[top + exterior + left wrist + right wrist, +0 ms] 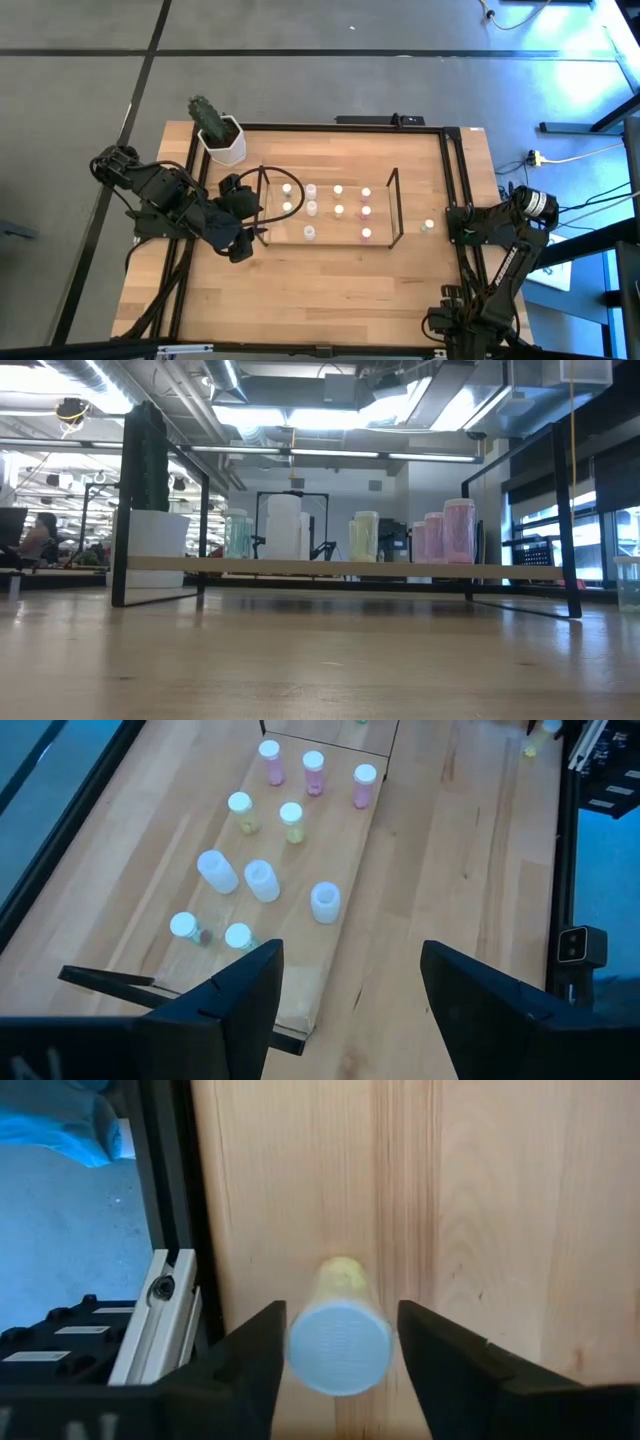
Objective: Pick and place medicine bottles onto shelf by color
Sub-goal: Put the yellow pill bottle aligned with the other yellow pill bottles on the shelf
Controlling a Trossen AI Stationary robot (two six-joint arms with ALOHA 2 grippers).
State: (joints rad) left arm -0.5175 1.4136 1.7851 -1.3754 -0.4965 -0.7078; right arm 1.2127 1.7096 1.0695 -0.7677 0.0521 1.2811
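Shelf [390,205]: we see the wooden rack in the middle of the high view, its thin dark frame upright at both ends.
Placed so far: ten bottles stand on it in loose rows. In the left wrist view we read pink ones [313,772] at the far end, yellowish ones [291,821] next, white ones [262,880] after them and greenish ones [183,927] nearest the camera, so the sorting by colour looks mostly done.
Left to do: one greenish bottle [428,226] stands alone on the wood, right of the shelf in the high view. We judge it one of two left to move, with a yellowish one at the right gripper.
Right gripper [337,1348]: at lower right of the high view; its fingers flank the yellowish bottle with a gap on each side, not yet clamped.
Left gripper [244,240]: at the shelf's left end, fingers apart, carrying nothing.
Plant pot [223,143]: upper left of the table, uninvolved.
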